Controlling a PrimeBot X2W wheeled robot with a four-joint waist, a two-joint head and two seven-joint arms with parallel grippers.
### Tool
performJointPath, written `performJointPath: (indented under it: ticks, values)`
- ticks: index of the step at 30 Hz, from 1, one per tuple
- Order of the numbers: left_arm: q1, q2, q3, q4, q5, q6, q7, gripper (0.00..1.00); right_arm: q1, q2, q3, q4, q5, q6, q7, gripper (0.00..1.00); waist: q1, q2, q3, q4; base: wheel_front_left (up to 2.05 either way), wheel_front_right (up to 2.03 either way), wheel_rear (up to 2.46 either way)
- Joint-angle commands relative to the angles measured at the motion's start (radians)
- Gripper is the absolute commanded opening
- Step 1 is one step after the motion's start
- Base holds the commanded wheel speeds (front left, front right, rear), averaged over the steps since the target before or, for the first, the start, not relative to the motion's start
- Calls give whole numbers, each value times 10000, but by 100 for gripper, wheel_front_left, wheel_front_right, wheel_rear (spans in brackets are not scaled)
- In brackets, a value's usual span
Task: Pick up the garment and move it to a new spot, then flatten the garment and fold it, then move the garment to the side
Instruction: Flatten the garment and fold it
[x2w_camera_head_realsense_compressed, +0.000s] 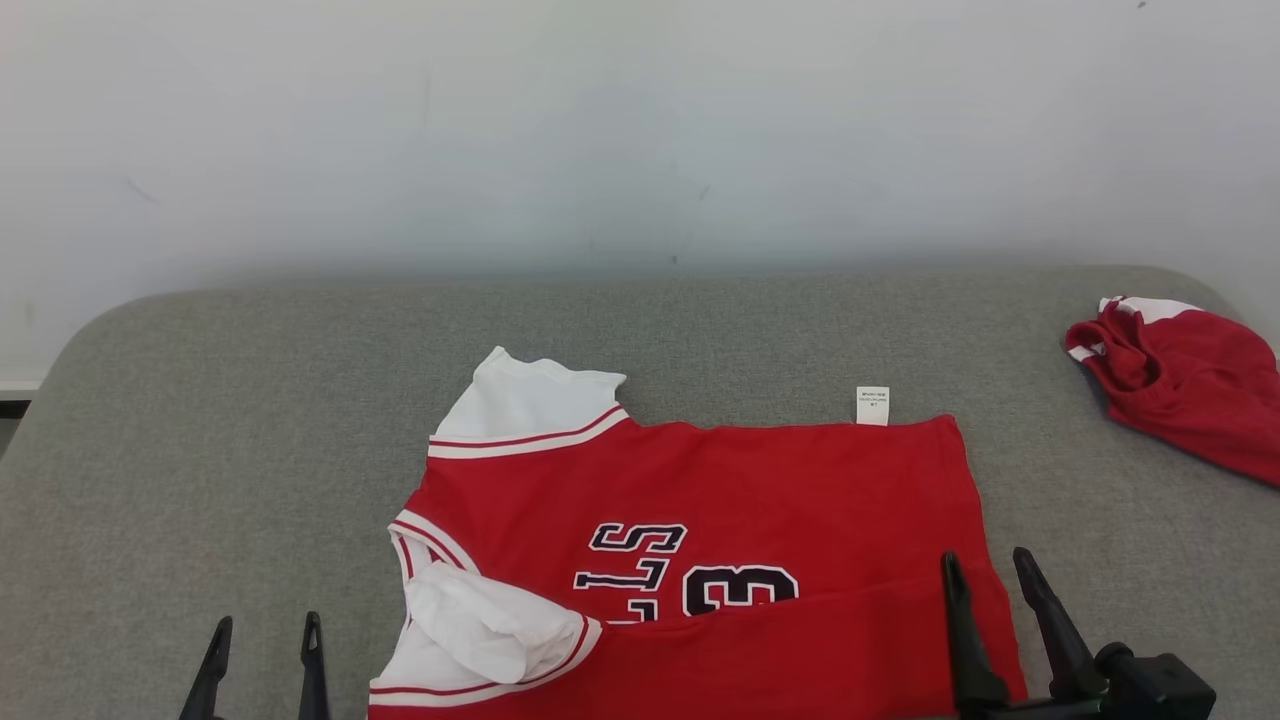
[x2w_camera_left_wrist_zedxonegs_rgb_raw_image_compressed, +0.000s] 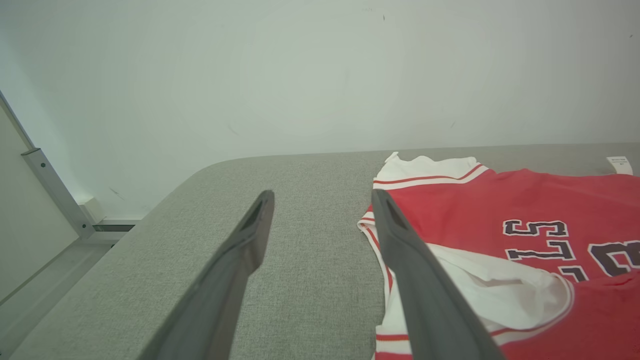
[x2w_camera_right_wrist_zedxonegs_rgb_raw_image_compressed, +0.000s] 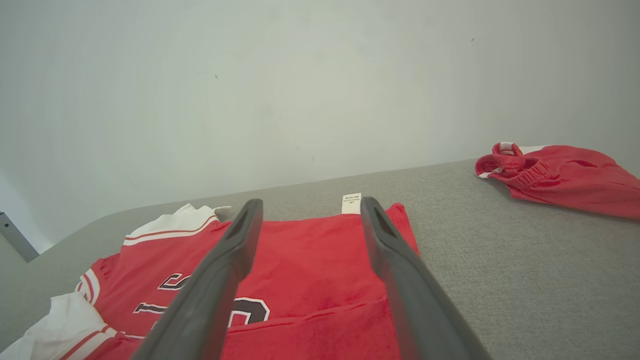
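Head view shows you, nearest, your left claw (x2w_camera_head_realsense_compressed: 268, 620) spread wide and empty just left of the red jersey (x2w_camera_head_realsense_compressed: 750, 490), your right claw (x2w_camera_head_realsense_compressed: 985, 555) equally wide and empty above its right edge, the jersey lying partly folded on the grey worktop (x2w_camera_head_realsense_compressed: 250, 400), and beyond, far right, a crumpled red garment (x2w_camera_head_realsense_compressed: 1190, 385).

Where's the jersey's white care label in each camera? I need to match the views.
Head view: care label right of centre, on the far edge of the red jersey.
Left wrist view: care label at the far right edge, mid-height.
Right wrist view: care label just above centre.
Shared landmark: the far white sleeve.
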Motion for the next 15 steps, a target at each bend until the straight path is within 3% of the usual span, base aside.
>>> performJointPath:
  ticks: [1, 9, 15]
  values:
    - [65, -41, 33, -33, 113, 10, -28, 100, 114, 68, -21, 8, 28, -28, -43, 100, 0, 0, -6, -2, 0, 0, 0]
    - [-684, 295, 179, 221, -119, -264, -28, 100, -849, -271, 75, 1128, 392, -28, -41, 100, 0, 0, 260, -350, 0, 0, 0]
    - [-2953, 1139, -164, 925, -466, -578, 302, 100, -3134, -853, 224, 2940, 722, -28, 257, 100, 0, 0, 1176, -720, 0, 0, 0]
